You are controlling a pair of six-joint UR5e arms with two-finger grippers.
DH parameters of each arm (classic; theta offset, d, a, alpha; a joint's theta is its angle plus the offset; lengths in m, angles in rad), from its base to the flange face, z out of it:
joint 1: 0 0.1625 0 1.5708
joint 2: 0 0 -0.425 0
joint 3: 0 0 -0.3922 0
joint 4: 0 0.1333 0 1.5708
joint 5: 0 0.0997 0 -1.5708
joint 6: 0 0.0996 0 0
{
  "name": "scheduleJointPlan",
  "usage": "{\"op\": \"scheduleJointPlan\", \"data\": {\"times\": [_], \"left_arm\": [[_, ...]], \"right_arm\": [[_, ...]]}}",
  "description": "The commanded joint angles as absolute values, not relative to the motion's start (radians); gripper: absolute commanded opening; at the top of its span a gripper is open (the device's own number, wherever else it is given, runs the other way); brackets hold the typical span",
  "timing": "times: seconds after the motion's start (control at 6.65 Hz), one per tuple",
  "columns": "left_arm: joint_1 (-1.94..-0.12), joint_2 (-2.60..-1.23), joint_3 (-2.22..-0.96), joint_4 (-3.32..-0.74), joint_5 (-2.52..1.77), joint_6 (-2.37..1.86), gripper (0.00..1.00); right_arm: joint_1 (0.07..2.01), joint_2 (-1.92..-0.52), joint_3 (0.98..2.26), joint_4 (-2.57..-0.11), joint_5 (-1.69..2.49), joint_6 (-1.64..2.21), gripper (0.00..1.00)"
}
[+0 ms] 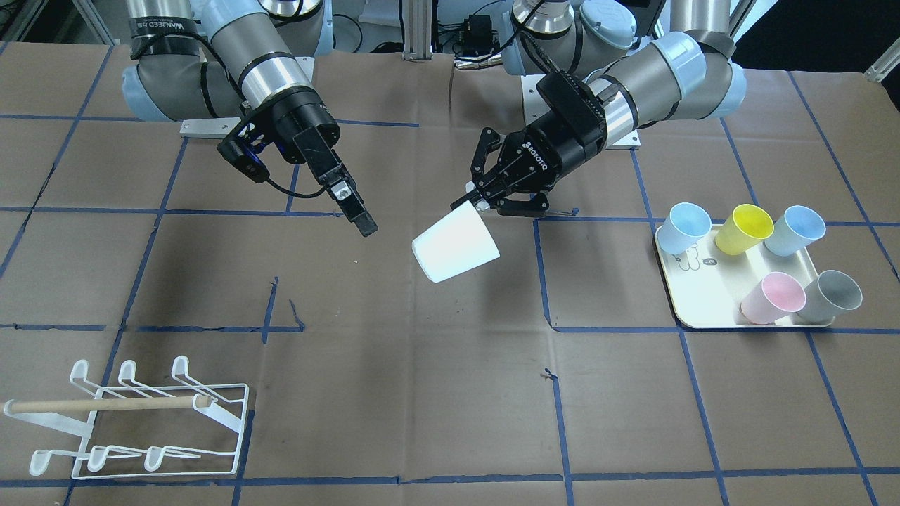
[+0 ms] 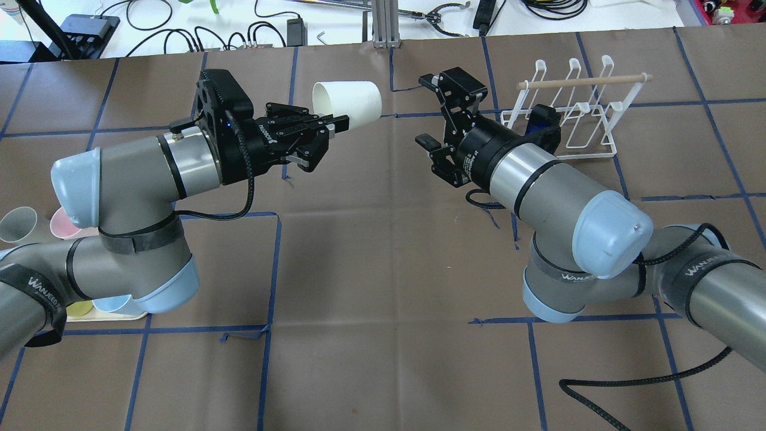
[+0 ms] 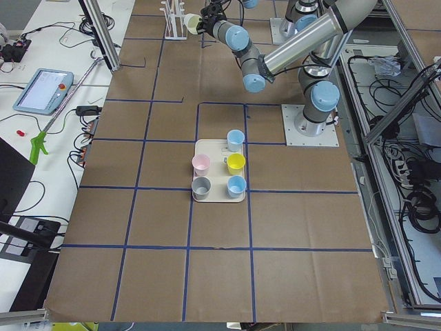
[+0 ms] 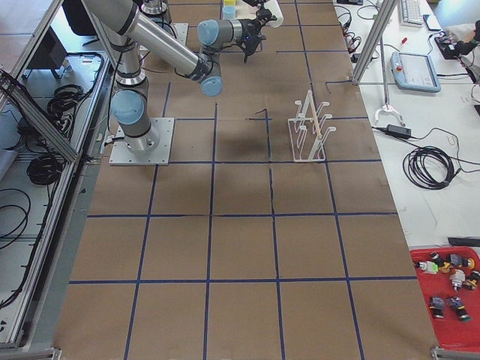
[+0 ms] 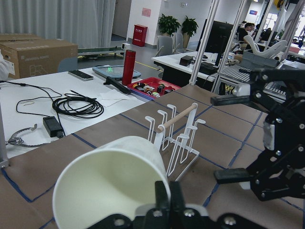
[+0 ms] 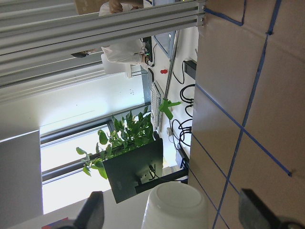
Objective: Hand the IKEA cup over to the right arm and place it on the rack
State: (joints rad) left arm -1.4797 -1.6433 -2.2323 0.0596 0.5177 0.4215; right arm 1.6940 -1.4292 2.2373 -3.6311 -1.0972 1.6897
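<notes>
Brown-paper bench (image 1: 422,393): marked out in a blue tape grid, and the hand-over spot sits above its middle.
Right arm (image 2: 538,179): reaches in toward mid-bench, with its wrist aimed at the cup's closed end.
Rack (image 1: 105,405): white wire with a wooden dowel. It stands on the right arm's side, well apart from the cup, and no cup is hung on it yet.
Tray (image 1: 703,295): cream, on the left arm's side, carrying five coloured cups (image 1: 744,228). None of that concerns me now.
White cup (image 2: 350,102): held aloft on its side near mid-bench, mouth toward the left wrist and base toward the right claw. I judge it to be light, thin-walled plastic that is stiff enough for a moderate squeeze. It looks smooth and tapered, so a grip could creep toward the narrow end.
Left claw (image 2: 336,124): pinching the cup at its lip, one finger inside the mouth and one outside.
Right claw (image 2: 425,111): fingers spread wide, near the base but not touching it. Its wrist camera frames the base between them.
Where I'd take hold: across the wall close to the base, clear of the left claw, so the mouth stays free for a prong. I'd guess a hard pinch would flex the wall.
</notes>
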Motion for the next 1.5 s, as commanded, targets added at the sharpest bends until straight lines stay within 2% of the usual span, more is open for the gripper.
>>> {"op": "scheduleJointPlan", "data": {"times": [0.0, 0.6, 1.35], "left_arm": [[-1.508, -1.625, -2.253, 0.080, 0.518, 0.410, 0.01], [-1.511, -1.624, -2.255, 0.081, 0.518, 0.408, 0.02], [-1.511, -1.626, -2.253, 0.081, 0.520, 0.391, 0.03]], "right_arm": [[1.712, -1.425, 2.224, -3.588, -1.112, 1.695, 1.00], [1.769, -1.434, 2.221, -3.513, -1.169, 1.723, 1.00], [1.819, -1.390, 2.137, -3.476, -1.203, 1.743, 0.99]]}}
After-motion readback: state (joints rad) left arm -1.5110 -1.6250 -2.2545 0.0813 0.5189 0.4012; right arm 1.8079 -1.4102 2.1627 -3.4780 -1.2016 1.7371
